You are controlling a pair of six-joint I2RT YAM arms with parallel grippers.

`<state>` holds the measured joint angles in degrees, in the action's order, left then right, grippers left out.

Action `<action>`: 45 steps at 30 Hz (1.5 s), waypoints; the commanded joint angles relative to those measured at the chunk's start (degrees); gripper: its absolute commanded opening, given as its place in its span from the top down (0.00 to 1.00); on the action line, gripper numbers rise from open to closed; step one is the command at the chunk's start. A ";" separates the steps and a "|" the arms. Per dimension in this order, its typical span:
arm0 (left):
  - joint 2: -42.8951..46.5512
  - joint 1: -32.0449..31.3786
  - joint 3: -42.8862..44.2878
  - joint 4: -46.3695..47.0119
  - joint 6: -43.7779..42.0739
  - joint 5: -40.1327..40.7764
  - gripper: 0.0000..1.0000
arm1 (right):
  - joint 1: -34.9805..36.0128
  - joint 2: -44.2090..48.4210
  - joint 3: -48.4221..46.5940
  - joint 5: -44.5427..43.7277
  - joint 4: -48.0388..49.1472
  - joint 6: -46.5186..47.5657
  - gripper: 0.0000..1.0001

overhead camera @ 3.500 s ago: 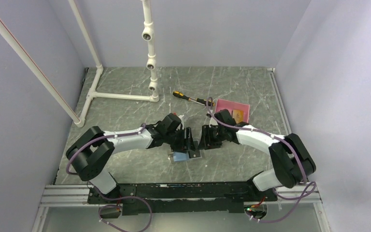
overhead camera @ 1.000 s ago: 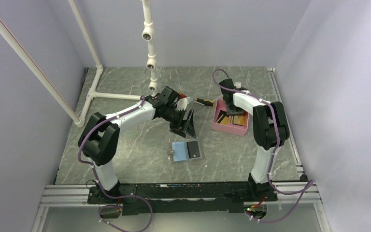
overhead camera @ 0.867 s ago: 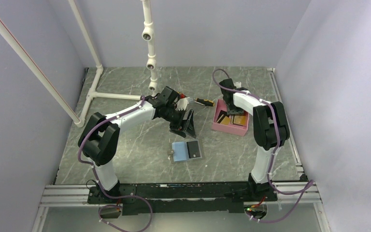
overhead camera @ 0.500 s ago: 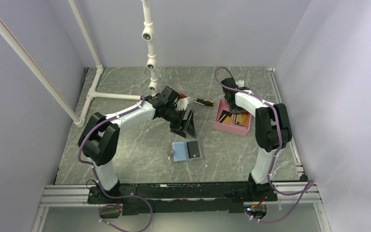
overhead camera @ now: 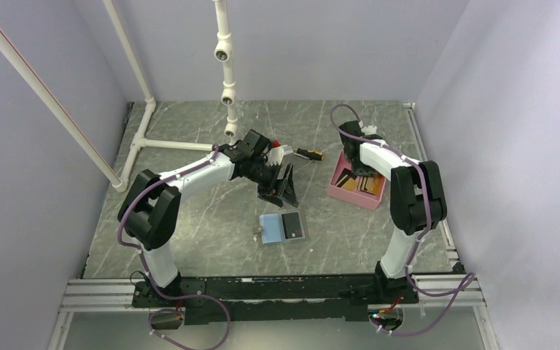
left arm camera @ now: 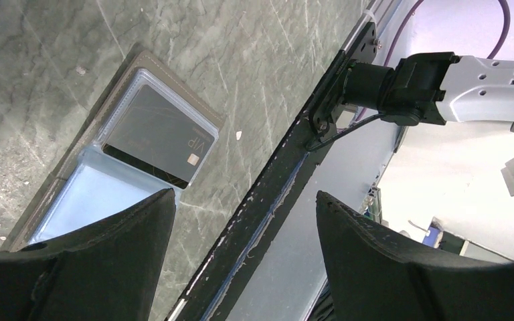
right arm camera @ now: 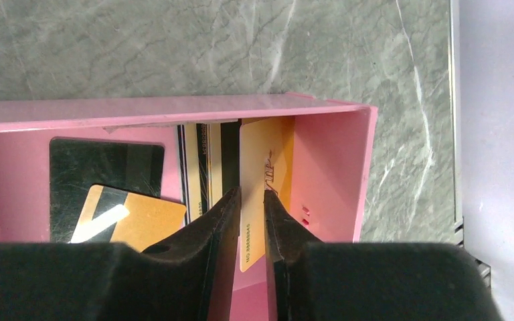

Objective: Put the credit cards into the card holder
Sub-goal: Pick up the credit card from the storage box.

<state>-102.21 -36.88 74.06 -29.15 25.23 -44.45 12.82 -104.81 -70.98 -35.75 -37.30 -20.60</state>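
The right gripper point(right arm camera: 251, 200) is down inside the pink tray point(right arm camera: 140, 110), its two fingers point(right arm camera: 222, 224) closed tight on a tan card point(right arm camera: 262, 160) that stands on edge near the tray's right wall; just left of it a few more cards point(right arm camera: 204, 164) stand on edge, and further left a black card point(right arm camera: 104, 164) lies flat with another tan card point(right arm camera: 134, 217) overlapping its lower part; the card holder point(overhead camera: 283, 228) lies unfolded on the grey marbled table point(overhead camera: 189, 219), well apart from the tray, light blue inside, with a dark card point(left arm camera: 157, 144) marked VIP tucked in its clear pocket; the left gripper point(overhead camera: 283, 191) hangs above it, jaws spread wide and holding nothing; a screwdriver point(overhead camera: 302, 153) lies beyond, near the tray.
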 commanded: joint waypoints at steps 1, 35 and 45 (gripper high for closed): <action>0.17 0.07 1.24 2.06 0.60 -2.22 0.18 | -0.74 3.35 1.09 -2.59 -1.97 -2.10 0.79; -0.13 -0.12 0.00 4.46 2.85 -4.68 0.19 | -17.94 20.31 18.31 20.38 8.18 -5.50 0.79; -0.33 -0.07 0.39 4.15 2.54 -4.76 0.18 | -20.18 20.46 19.85 22.34 10.01 -5.09 0.76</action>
<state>-102.28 -36.88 74.04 -26.15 27.94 -47.33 -6.59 -84.77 -52.05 -12.67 -27.79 -26.15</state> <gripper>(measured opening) 0.817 0.241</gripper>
